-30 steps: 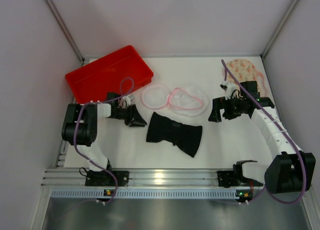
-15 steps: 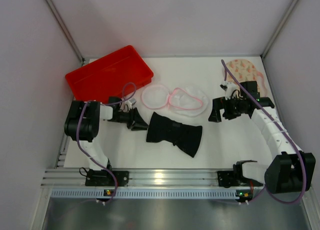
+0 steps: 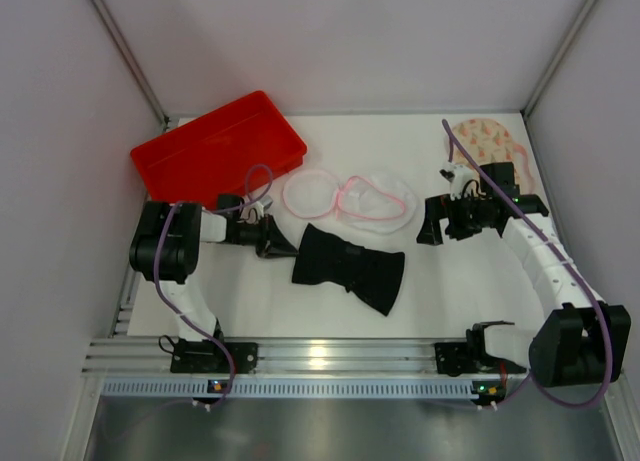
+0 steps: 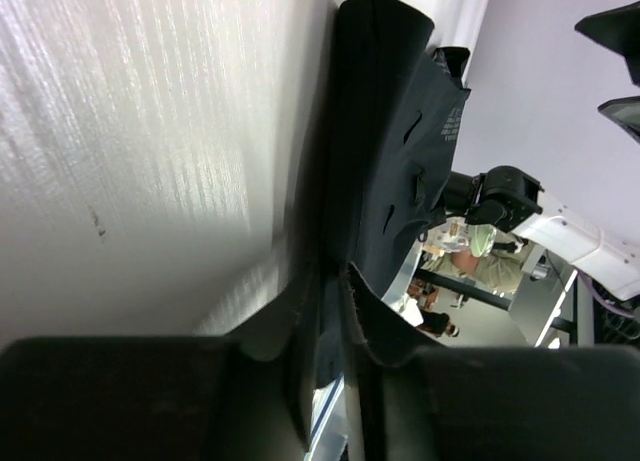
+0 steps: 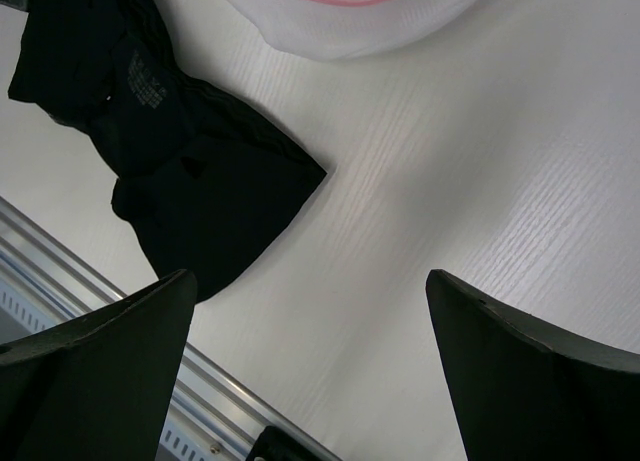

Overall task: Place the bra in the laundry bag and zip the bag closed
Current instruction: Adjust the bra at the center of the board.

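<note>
Your left gripper (image 3: 278,244) has crept to 9 o'clock edge of bra (image 3: 350,266); fabric between jaws, pinch unclear. Bra flat, 6 o'clock of bag (image 3: 375,199). Right gripper (image 3: 432,226) unmoved, wide, empty. Grasp imminent.

Shows black joint housings w/ white link covers on left arm (image 3: 165,251) & right arm (image 3: 545,266). Carries a thin purple cable (image 3: 255,173) looped along each arm, L & R. Ends in black two-finger units: left gripper (image 3: 280,246), right gripper (image 3: 428,223). Has matte black fingers (image 5: 95,371), wedge-shaped, smooth, no markings visible. Mounts on black base blocks (image 3: 205,356). Glows w/ small green lights (image 3: 514,195) on R arm's wrist section.
</note>
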